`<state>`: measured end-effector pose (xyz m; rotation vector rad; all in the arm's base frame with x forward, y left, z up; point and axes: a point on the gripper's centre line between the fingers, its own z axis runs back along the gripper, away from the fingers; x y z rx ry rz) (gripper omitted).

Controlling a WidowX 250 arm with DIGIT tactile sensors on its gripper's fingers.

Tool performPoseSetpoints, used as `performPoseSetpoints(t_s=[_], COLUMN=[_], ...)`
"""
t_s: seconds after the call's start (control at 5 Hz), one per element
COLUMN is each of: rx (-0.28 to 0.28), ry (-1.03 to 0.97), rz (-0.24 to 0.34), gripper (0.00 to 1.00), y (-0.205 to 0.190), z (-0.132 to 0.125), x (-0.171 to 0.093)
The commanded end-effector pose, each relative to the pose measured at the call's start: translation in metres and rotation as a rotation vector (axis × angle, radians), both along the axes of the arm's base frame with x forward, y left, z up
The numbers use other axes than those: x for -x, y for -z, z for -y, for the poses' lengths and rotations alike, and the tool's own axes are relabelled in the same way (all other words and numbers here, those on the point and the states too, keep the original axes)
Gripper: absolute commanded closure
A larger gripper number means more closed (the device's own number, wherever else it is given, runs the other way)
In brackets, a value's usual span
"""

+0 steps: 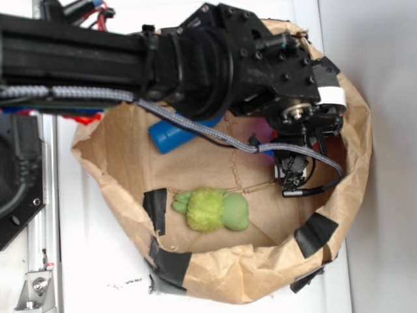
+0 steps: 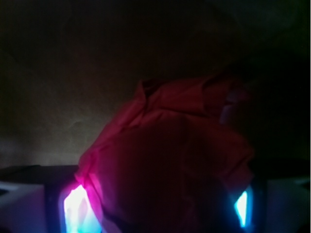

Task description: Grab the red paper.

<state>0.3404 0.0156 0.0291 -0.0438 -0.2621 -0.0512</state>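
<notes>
The red paper point(image 2: 165, 155), a creased dark red wad, fills the middle of the wrist view. It sits between my gripper's point(image 2: 160, 213) two glowing pads, the left one point(image 2: 77, 208) and the right one point(image 2: 241, 208), and its edges lie against both. In the exterior view the gripper point(image 1: 293, 173) points down into the right side of the brown paper bag point(image 1: 355, 130). There the black arm and wrist hide part of the red paper.
A blue bottle point(image 1: 172, 137) lies at the bag's back left, partly under the arm. A fuzzy green plush toy point(image 1: 212, 210) lies near the bag's front. Black tape patches point(image 1: 316, 233) mark the crumpled rim. A grey cable point(image 1: 195, 127) runs along the arm.
</notes>
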Motion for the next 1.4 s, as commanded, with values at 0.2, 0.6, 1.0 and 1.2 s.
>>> performPoseSetpoints(t_s=[0.2,0.6,1.0,1.2], rx=[0.011,0.07,0.035,0.056], ry=[-0.044,-0.086,-0.088,-0.066], rz=[-0.062,-0.266,-0.209,-0.143], gripper=[1.0,1.0,1.0,1.0], y=[-0.048,-0.124,-0.152,-0.149], z=[-0.007,0.012,0.027,0.029], x=[0.019,0.058,0.074,0.074])
